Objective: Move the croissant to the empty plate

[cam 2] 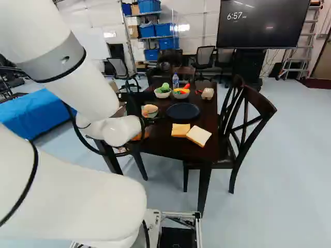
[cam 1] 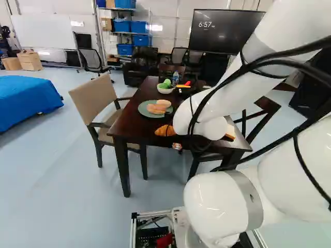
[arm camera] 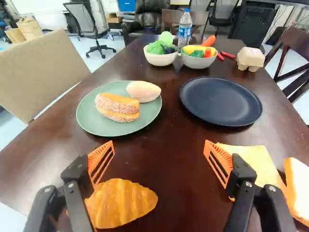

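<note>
While the gripper [arm camera: 159, 141] has its jaws spread wide with nothing between the pads, the croissant [arm camera: 126, 200] lies on the table [arm camera: 169, 166] off to one side, by the finger nearer the green plate [arm camera: 87, 116]. That finger hides one end of it; the other end points into the gap, so its long axis runs roughly along the line from finger to finger.

The next step looks to be the pick-up. I'd shift the jaws toward the green plate's side until they are centred on the croissant, and probably turn the wrist so they close across its narrow waist instead of end to end. Going straight down from here could land a finger on the pastry and squash or push it.

Ahead of the jaws, on the side of the finger nearer the bread slices [arm camera: 258, 166], sits the dark plate [arm camera: 219, 104], bare and ready. The sandwich [arm camera: 117, 107] and bun [arm camera: 143, 91] occupy the green one.
</note>
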